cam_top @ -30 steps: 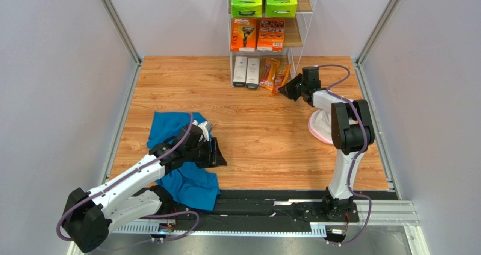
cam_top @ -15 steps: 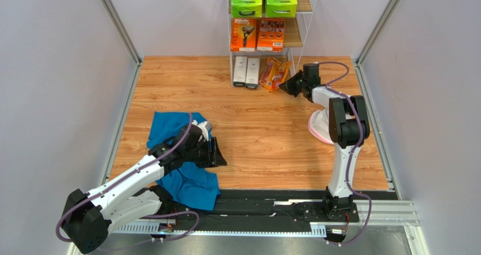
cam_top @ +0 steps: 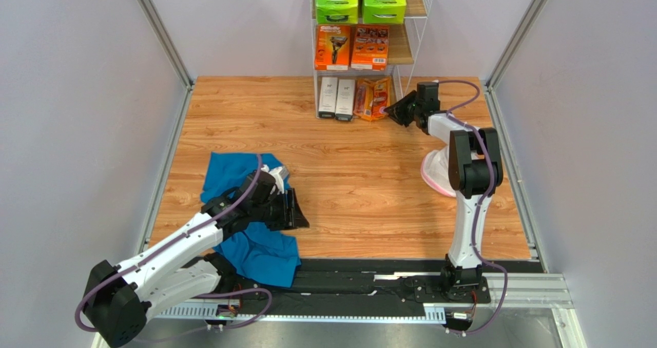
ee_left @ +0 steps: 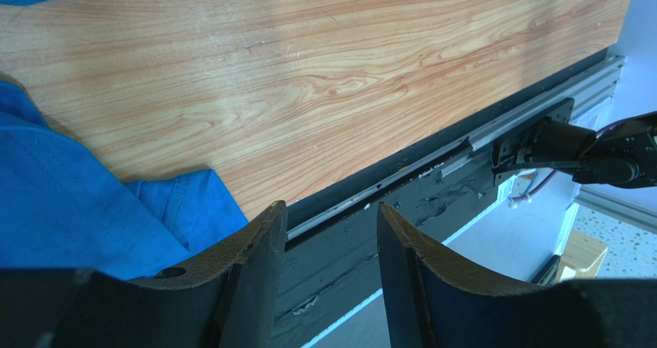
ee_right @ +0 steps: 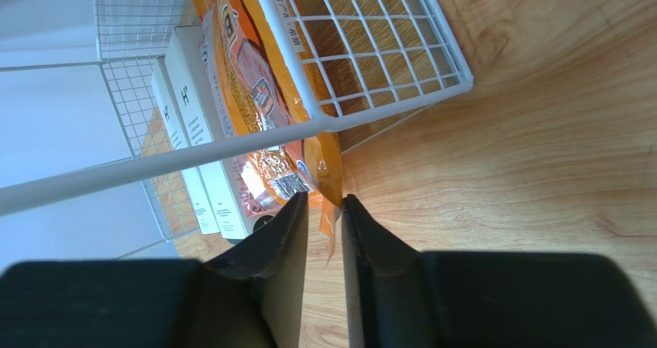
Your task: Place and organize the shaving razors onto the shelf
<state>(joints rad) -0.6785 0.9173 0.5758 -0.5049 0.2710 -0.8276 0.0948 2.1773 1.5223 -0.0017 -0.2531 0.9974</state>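
The white wire shelf (cam_top: pixel 417 26) stands at the back. Two black boxes with lime-green ends (cam_top: pixel 337 8) lie on an upper tier and two orange boxes (cam_top: pixel 351 46) on the tier below. Two slim white boxes (cam_top: pixel 337 97) stand at the bottom, with the two orange blister packs (cam_top: pixel 373 98) beside them. My right gripper (cam_top: pixel 395 111) is at the shelf's lower right corner. In the right wrist view it (ee_right: pixel 325 205) is opening around the lower flap of an orange blister pack (ee_right: pixel 254 94), behind the wire side (ee_right: pixel 370 40). My left gripper (cam_top: pixel 297 209) is open and empty.
A blue cloth (cam_top: pixel 247 248) lies under my left arm and shows in the left wrist view (ee_left: pixel 77 209). A round white pink-rimmed mesh item (cam_top: pixel 432 175) lies behind my right arm. Grey walls and metal rails border the wooden table.
My right gripper has moved back and slightly right, moving an orange blister pack further into the shelf's bottom level beside the white boxes. My left arm has barely moved.
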